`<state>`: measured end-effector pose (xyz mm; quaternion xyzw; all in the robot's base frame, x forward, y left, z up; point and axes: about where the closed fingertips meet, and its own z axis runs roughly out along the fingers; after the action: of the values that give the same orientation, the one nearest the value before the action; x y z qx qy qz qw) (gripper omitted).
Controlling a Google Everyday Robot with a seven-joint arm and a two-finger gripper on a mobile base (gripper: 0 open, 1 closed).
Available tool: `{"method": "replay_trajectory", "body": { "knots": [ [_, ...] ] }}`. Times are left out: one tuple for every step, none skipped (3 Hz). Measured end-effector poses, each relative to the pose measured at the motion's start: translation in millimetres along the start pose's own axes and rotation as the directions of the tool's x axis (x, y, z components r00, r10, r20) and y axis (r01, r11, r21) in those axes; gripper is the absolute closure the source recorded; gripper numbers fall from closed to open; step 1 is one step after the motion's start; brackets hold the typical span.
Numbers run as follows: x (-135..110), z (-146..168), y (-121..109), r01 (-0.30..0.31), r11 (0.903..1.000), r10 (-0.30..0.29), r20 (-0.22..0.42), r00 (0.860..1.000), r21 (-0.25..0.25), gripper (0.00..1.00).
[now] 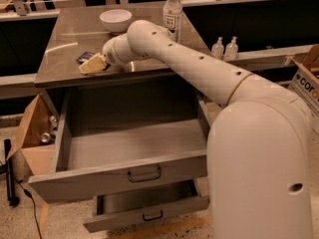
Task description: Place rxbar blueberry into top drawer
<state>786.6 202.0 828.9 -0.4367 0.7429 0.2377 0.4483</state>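
Camera view: gripper (93,63) was seen on countertop (60,59) at rxbar blueberry (85,57); grip state could not be told; top drawer (89,180) was found open.

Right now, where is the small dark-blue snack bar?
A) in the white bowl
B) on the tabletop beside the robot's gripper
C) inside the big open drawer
B: the rxbar blueberry lies on the tabletop right by the gripper, near the table's front edge.

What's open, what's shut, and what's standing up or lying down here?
Top drawer: pulled open, nothing inside.
Lower drawer: open a little.
Snack bar: lying flat on the tabletop.
Gripper: low over the tabletop, beside the bar.
Bottle: upright, cap on.
Bowl: right way up.
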Motion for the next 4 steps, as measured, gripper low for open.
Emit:
{"method": "replay_trajectory", "body": {
  "knots": [
    [-1.3,-0.7,-0.1,0.000,1.0000,0.000,0.000,1.000,0.000,0.87],
    [-3.1,-1.8,-0.2,0.000,1.0000,0.000,0.000,1.000,0.000,1.00],
    [-3.6,-2.1,-0.2,0.000,1.0000,0.000,0.000,1.000,0.000,1.00],
    [-4.1,-2.4,-0.2,0.000,1.0000,0.000,0.000,1.000,0.000,1.00]
  ]
}}
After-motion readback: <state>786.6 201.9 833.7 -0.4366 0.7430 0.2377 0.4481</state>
